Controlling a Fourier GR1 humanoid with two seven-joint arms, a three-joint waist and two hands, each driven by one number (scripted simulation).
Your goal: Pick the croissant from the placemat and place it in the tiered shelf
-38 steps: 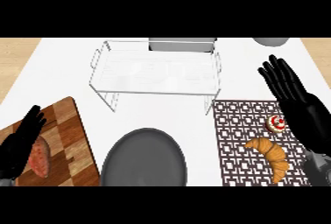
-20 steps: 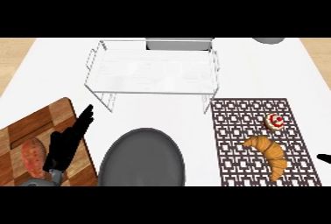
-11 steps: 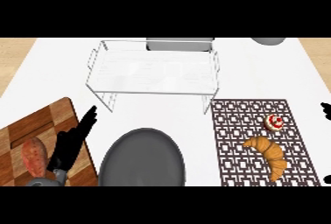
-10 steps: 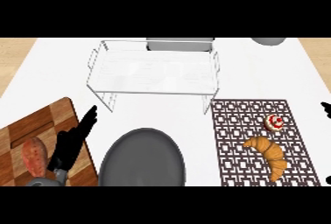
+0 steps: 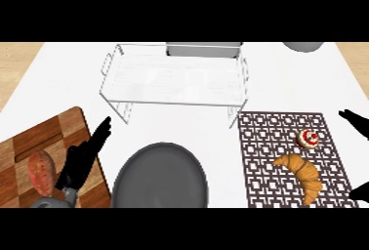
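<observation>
With only dark tips of the right hand (image 5: 353, 119) showing, its spread untellable, the croissant (image 5: 300, 169) lies on the placemat (image 5: 270, 146) just inward beside a small pastry (image 5: 310, 138) a reach might knock, the tiered shelf (image 5: 176, 78) farther off.

Left hand (image 5: 81, 158) is showing matte black throughout, with long, slim, tapering fingers. A short grey wrist section is joining it at the lower edge. Right hand (image 5: 355, 122) is showing only black fingertips at the frame's edge.
</observation>
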